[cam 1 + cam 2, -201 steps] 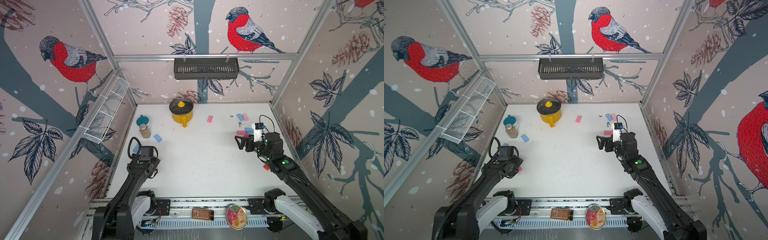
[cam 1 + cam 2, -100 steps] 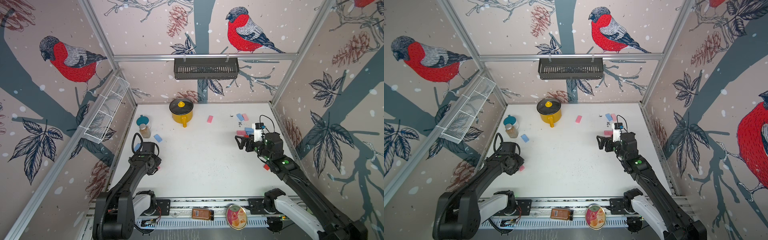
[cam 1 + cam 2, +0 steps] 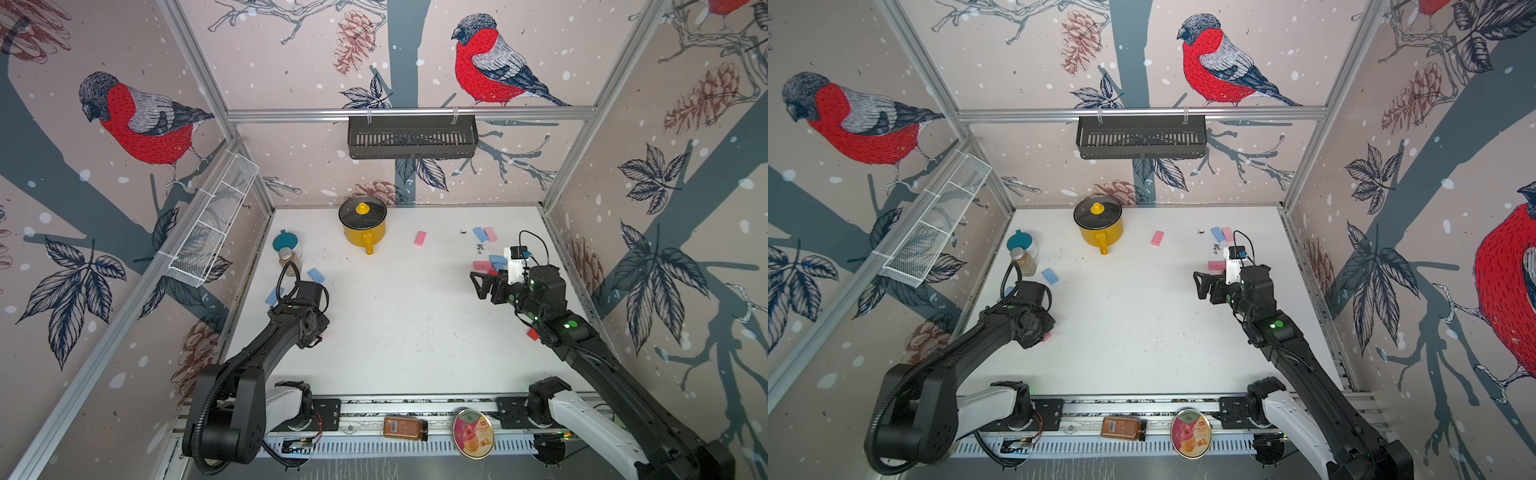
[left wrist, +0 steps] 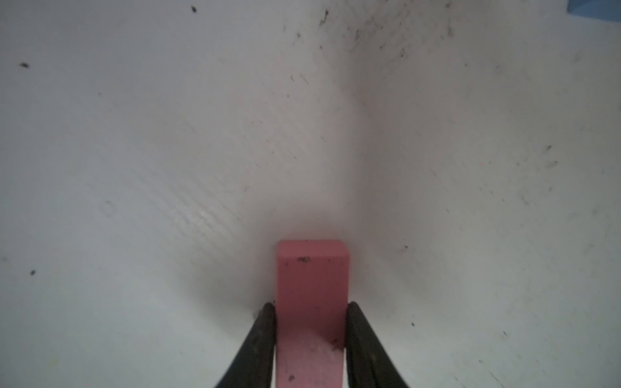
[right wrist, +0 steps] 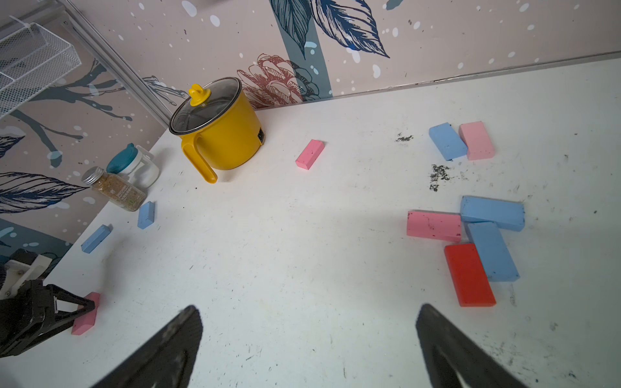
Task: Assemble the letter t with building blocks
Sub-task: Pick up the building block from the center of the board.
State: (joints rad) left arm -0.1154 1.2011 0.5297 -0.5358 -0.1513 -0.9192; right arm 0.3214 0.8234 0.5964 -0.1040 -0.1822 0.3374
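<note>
My left gripper (image 4: pixel 311 307) is shut on a pink block (image 4: pixel 312 285), both fingers pressed to its long sides; the block lies flat on the white table (image 3: pixel 415 332). In the right wrist view the same gripper (image 5: pixel 80 307) pinches that block (image 5: pixel 86 315). In a top view only a pink tip (image 3: pixel 1047 336) shows under the wrist. My right gripper (image 5: pixel 308 307) hovers open and empty, also seen in a top view (image 3: pixel 482 284). Beside it lie a pink (image 5: pixel 433 225), two blue (image 5: pixel 492 212) and a red block (image 5: pixel 468 273).
A yellow pot (image 3: pixel 363 226) stands at the back, a lone pink block (image 3: pixel 420 238) to its right. A teal-lidded jar (image 3: pixel 286 242) and spice jar (image 3: pixel 287 259) stand far left beside two blue blocks (image 3: pixel 316 275). A blue-pink pair (image 3: pixel 485 234) lies far right.
My left gripper has closed onto the pink block and its wrist has shifted slightly toward the back. The right arm has not moved.
</note>
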